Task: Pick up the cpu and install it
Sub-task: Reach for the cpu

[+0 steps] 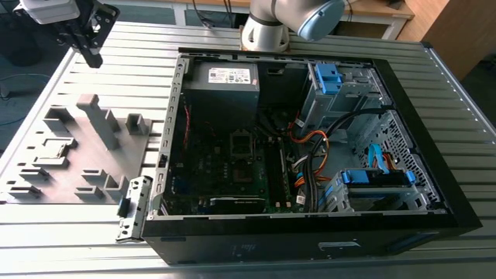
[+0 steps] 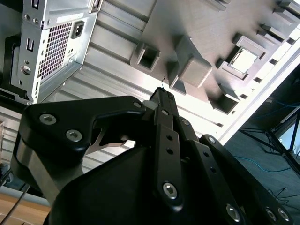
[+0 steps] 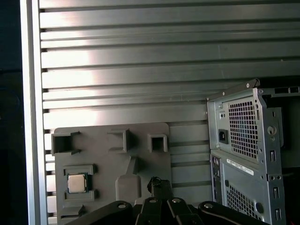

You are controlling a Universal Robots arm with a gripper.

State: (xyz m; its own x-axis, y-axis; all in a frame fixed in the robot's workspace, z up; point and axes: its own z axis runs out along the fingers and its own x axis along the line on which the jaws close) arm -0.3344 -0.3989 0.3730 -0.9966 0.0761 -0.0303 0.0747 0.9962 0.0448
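The cpu [image 3: 77,183] is a small silver square lying flat in a pocket of the grey fixture plate [image 3: 140,140]; it shows as well in the second wrist view [image 2: 243,60] and the exterior view [image 1: 56,151]. My black gripper [image 1: 93,60] hangs high above the table's far corner at the exterior view's left, well away from the cpu. Its fingertips [image 2: 161,93] are pressed together, shut with nothing between them, and they point toward the fixture plate in the first wrist view [image 3: 158,182]. The motherboard socket [image 1: 241,144] sits inside the open computer case [image 1: 434,174].
The grey fixture plate [image 1: 93,168] carries several raised blocks and holders. A metal bracket [image 1: 133,209] leans at the case's near corner. Inside the case are the grey power-supply box [image 1: 225,87], cables [image 1: 317,145] and blue drive brackets [image 1: 376,177]. The slatted metal table [image 1: 256,250] surrounds everything.
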